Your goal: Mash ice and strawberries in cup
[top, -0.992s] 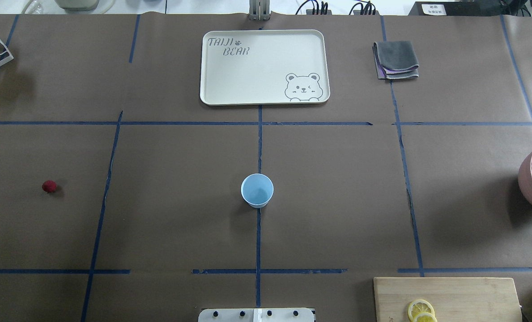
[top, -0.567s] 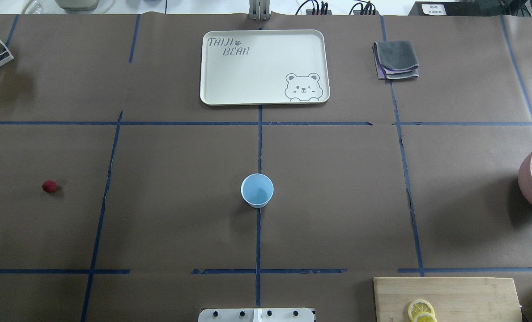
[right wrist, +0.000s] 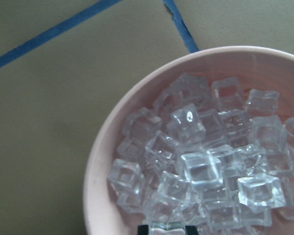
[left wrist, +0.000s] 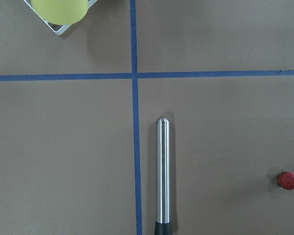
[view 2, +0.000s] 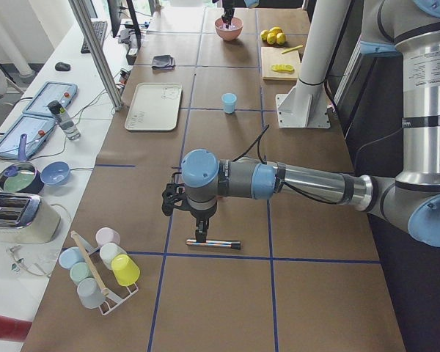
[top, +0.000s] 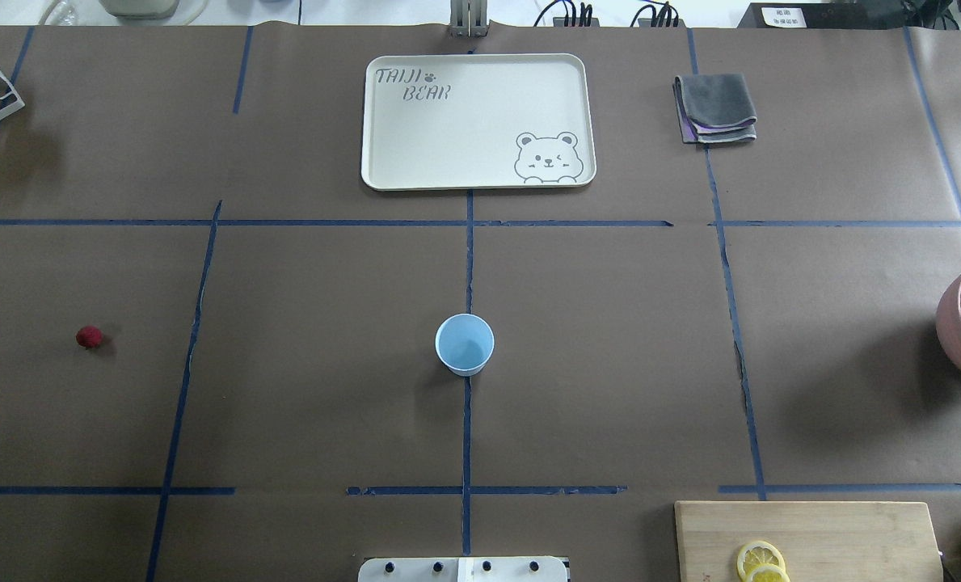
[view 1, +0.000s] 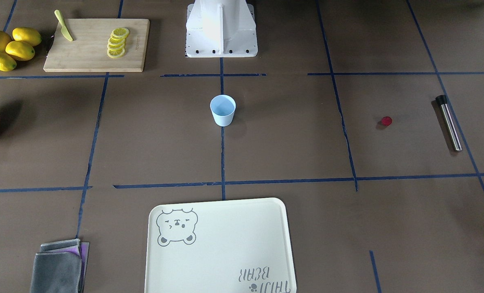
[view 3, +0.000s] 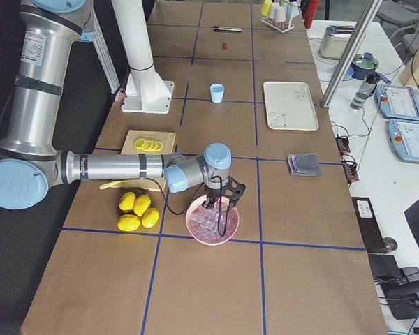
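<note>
The pale-blue cup (top: 465, 343) stands upright mid-table, nothing showing in it; it also shows in the front view (view 1: 223, 110). The strawberry (top: 88, 337) lies on the table far to the left, also in the left wrist view (left wrist: 288, 180). My right gripper (right wrist: 165, 229) hangs over the pink bowl (right wrist: 95, 166) of ice (right wrist: 201, 166), its black tips closed around one cube at the view's bottom edge. My left gripper (view 2: 199, 233) hovers over a steel muddler (left wrist: 162, 171); I cannot tell if it is open.
A cream bear tray (top: 415, 145) and a folded grey cloth (top: 714, 109) lie at the far side. A cutting board (view 1: 91, 53) with lemon slices, a knife and whole lemons (view 1: 9, 47) sits near the base. A rack of cups (view 2: 103, 268) stands at the left end.
My right gripper over the pink bowl has moved a little and closed further. The cup and strawberry have not moved.
</note>
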Controlling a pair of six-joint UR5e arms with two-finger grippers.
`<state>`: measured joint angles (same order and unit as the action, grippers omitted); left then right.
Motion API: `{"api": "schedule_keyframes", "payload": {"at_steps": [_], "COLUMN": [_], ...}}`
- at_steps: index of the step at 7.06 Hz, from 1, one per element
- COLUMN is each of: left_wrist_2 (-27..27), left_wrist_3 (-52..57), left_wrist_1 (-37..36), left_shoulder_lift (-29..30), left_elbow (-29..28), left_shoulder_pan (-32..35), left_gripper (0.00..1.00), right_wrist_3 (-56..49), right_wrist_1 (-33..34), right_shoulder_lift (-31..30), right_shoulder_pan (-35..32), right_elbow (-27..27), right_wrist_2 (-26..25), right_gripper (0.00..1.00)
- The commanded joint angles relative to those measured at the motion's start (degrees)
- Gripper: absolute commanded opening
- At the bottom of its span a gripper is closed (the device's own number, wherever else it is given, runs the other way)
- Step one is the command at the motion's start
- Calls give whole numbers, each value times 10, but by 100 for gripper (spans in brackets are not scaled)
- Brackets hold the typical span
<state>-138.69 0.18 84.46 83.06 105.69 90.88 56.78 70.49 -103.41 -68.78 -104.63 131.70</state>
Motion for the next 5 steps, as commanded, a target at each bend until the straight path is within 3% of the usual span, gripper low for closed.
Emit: {"api": "schedule_keyframes", "payload": {"at_steps": [1,3,5], "left_wrist_2": [0,0,0], "left_wrist_3": [3,3,3], "left_wrist_1": [0,0,0], "left_shoulder_lift": [0,0,0], "left_elbow": [0,0,0], "left_shoulder_pan": [0,0,0], "left_gripper": [100,100,100], "right_wrist_3": [26,112,240], "right_wrist_1": [1,2,5], "right_shoulder_lift": [1,42,142], "right_shoulder_pan": [2,57,128], "right_elbow": [-77,-133,-133], "right_wrist_2": [5,8,0], "right_gripper": [0,0,0]}}
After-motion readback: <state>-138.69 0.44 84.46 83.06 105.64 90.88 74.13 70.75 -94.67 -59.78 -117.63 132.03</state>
